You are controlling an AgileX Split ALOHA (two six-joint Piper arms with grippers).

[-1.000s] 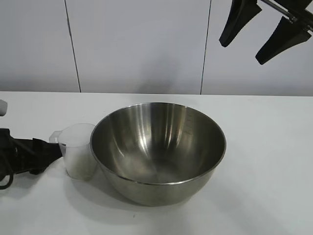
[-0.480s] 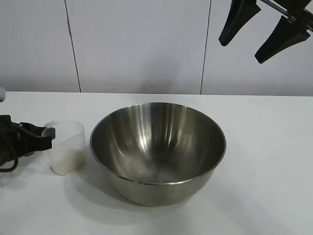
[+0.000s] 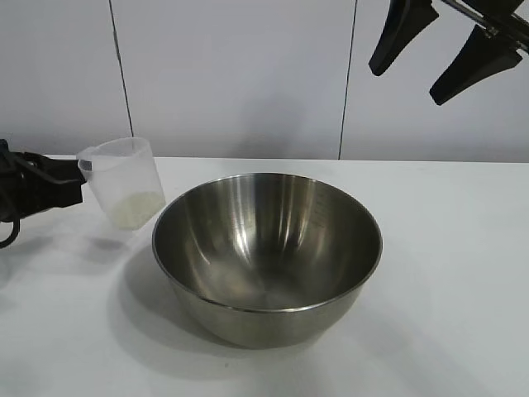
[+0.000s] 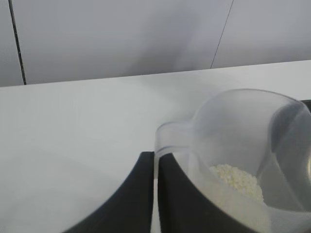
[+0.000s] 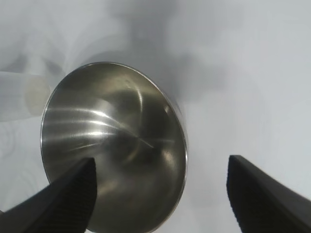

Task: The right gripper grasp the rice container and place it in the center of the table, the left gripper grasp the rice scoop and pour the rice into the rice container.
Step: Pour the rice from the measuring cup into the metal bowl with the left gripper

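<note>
The cup (image 3: 124,180) is up off the table (image 3: 446,273) now; a second ago it stood on the white top right against the bowl's (image 3: 266,252) left side, and half a second ago it had slid a little clear of it. Now it hangs in the air to the bowl's upper left, tilted, its shadow on the table below. The left gripper (image 3: 76,188) is clamped tight on the cup's handle tab, its black fingers (image 4: 141,194) pinching the clear plastic. Rice (image 4: 238,179) lies as a small pale heap in the cup's bottom. No writing readable anywhere. The bowl is round, shiny steel, smooth inside with bright streaks, sitting mid-table, unmoved. The right gripper (image 3: 442,51) hangs high above the bowl's right side, wedge-shaped fingers spread wide, holding nothing.
</note>
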